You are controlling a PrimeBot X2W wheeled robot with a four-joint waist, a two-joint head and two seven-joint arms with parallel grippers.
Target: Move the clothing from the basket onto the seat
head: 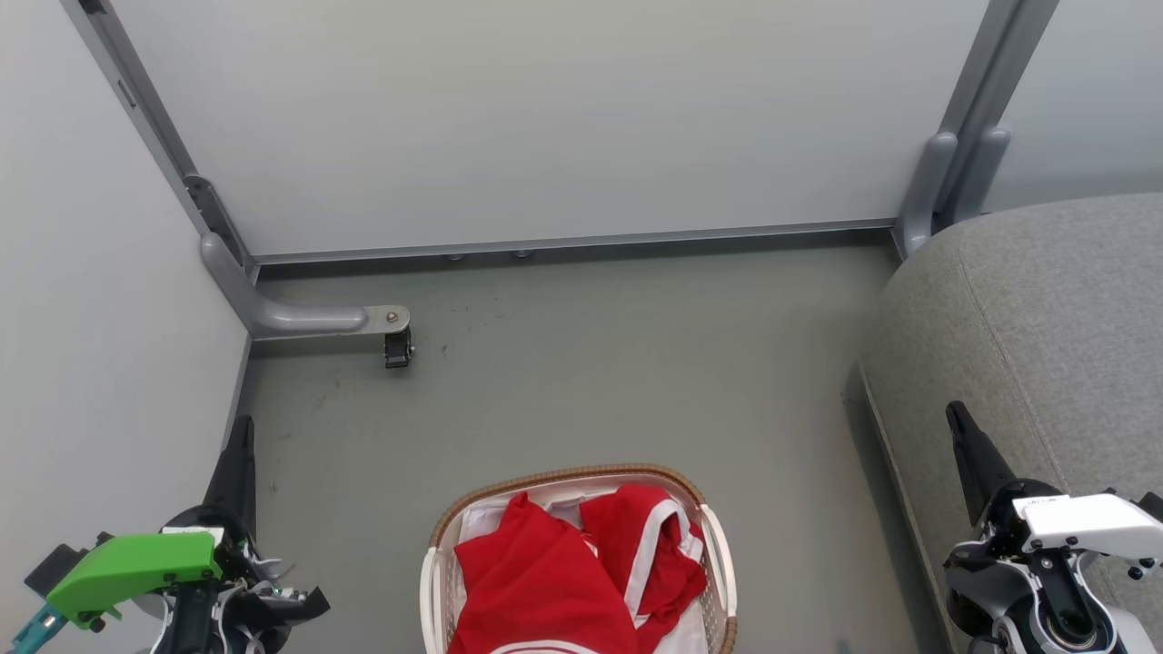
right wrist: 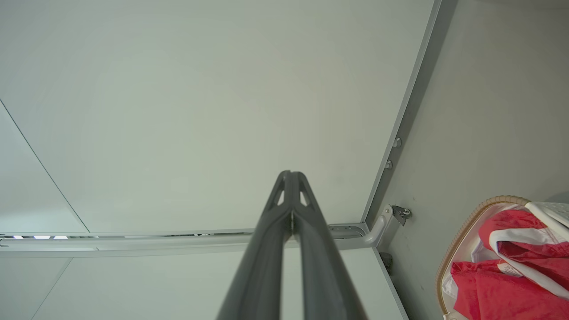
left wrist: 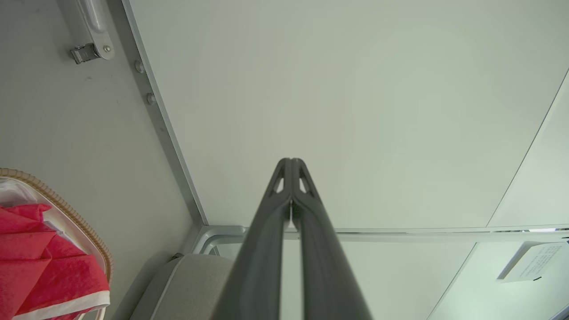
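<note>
- Lower left in the head view, the left tool [head: 243,427] points up beside a pale partition panel [head: 91,318], a green cover [head: 127,563] on its wrist; its own camera shows the two dark fingers [left wrist: 271,213] pressed together, holding nothing.
- A small black caster [head: 398,348] on a grey bracket stands on the grey floor [head: 591,363] further back.
- Bottom centre, the basket [head: 568,474] sits on the floor with the clothing [head: 545,572], red with white trim, heaped inside.
- A small white tag [right wrist: 506,268] shows on the clothing in the right wrist view; its print is too small to read.
- At right, the seat [head: 1045,309] lies apart from the basket, bare of any red fabric.
- The right tool [head: 954,411] hangs over the seat's near edge, fingers [right wrist: 271,222] together and holding nothing.
- A paper sheet [left wrist: 531,262] hangs on a panel in the left wrist view, its writing illegible.
</note>
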